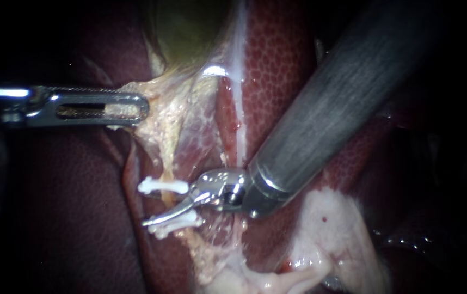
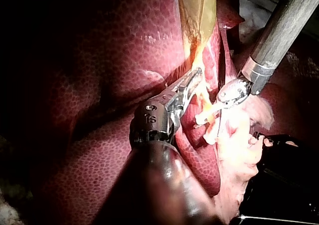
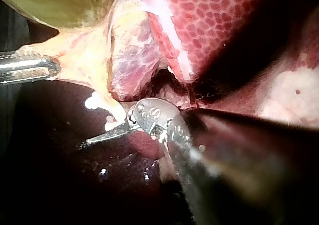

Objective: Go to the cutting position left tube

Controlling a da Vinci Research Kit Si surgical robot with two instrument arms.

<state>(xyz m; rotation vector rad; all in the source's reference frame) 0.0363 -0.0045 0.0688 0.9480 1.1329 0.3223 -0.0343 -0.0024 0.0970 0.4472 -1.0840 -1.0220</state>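
White clips (image 1: pixel 163 186) grip the tube (image 1: pixel 169 202) in two places, and the right instrument (image 1: pixel 171 209) has its blades parted at the stretch of tube between them, while farther up the tube the left instrument (image 1: pixel 141 106) has its jaws clamped on the yellowish tissue (image 1: pixel 163 117) spreading from it.

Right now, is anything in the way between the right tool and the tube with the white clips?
Nothing that I can see. The right instrument reaches the tube between the upper clip and the lower clip, with no tissue across its tip.
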